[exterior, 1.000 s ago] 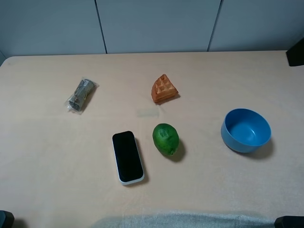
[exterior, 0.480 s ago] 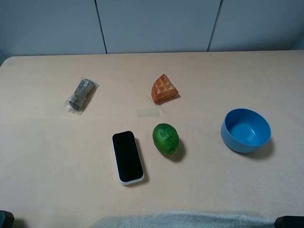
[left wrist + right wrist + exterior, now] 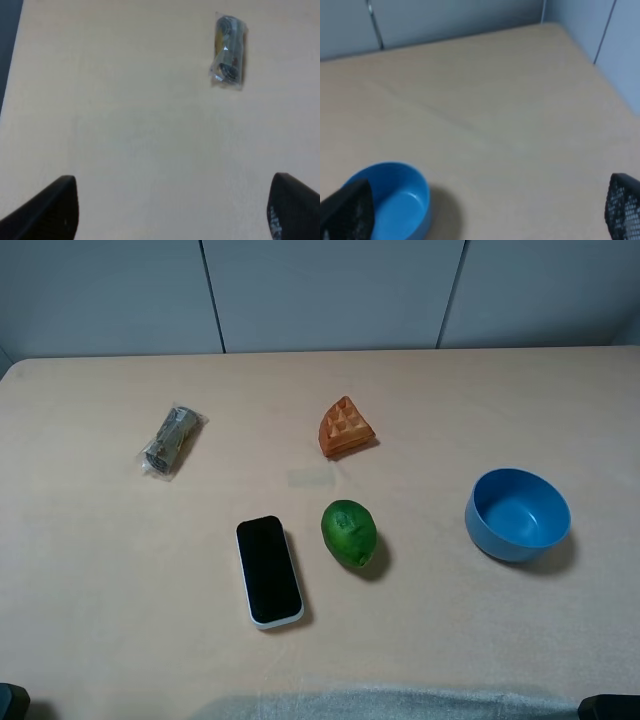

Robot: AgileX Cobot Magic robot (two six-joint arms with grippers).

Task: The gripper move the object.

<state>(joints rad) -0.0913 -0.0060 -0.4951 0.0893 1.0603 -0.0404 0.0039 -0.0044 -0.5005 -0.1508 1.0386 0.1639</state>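
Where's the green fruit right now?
In the high view, the glossy green oval fruit lies near the table's middle, just right of the black phone, below the waffle wedge.

Little of the robot shows. In the left wrist view, the black left gripper (image 3: 170,212) appears only as two dark fingertips at the frame's lower corners — the one on the picture's left (image 3: 47,210) matte with a rounded end and a faint woven grain, the other (image 3: 292,207) bearing small pale dots on its inner face. In the right wrist view, the black right gripper (image 3: 485,212) likewise shows two tips; one (image 3: 624,206) has a clear mesh-like grid texture — the other (image 3: 347,212) looks darker and plainer.
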